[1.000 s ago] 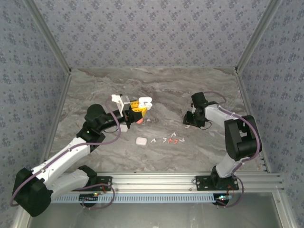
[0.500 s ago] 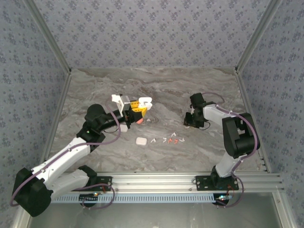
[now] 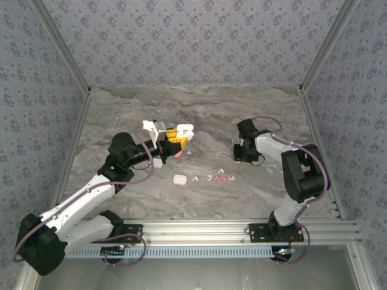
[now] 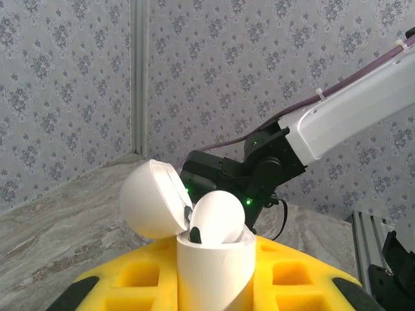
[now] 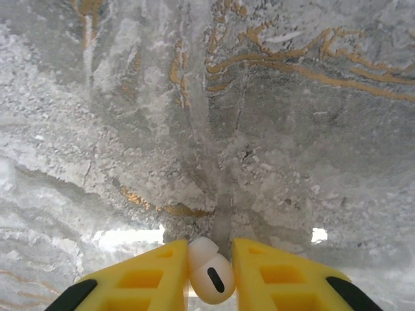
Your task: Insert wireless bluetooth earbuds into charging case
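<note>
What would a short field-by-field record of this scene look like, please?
left fingers: shut on open case, lid tipped back
in case: seated earbud, white, top sticking out
right fingers: shut on a white earbud, over the marble table
mid-table: second case, white; loose earbuds, white and red, in a row beside it
</note>
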Controlling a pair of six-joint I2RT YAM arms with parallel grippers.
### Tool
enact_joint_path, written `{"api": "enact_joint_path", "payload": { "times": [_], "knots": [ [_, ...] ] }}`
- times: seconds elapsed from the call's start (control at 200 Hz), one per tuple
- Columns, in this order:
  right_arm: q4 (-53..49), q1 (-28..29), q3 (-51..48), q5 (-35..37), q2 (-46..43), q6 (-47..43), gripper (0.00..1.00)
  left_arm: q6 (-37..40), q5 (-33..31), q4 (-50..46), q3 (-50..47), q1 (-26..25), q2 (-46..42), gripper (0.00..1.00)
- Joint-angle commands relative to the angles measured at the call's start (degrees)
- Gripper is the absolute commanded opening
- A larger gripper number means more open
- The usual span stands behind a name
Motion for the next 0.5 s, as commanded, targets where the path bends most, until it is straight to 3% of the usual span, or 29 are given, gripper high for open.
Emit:
{"api": "enact_joint_path", "payload": {
  "times": [0.0, 0.245, 0.495],
  "knots": [
    [-2.3, 0.78, 2.0, 3.71, -3.62, -2.49, 0.25, 0.66, -0.16, 1.82, 0.97, -0.35, -0.35, 0.0],
    [-2.76, 2.78, 4.19, 6.08, -10.44, -7.14, 0.25, -0.08, -0.02, 1.99, 1.21, -0.62, -0.06, 0.0],
    [-0.9, 8.75, 7.38, 9.53, -20.0, -14.51, 0.25, -3.86, -0.25, 3.41, 2.44, -0.79, 2.82, 0.0]
  ]
}}
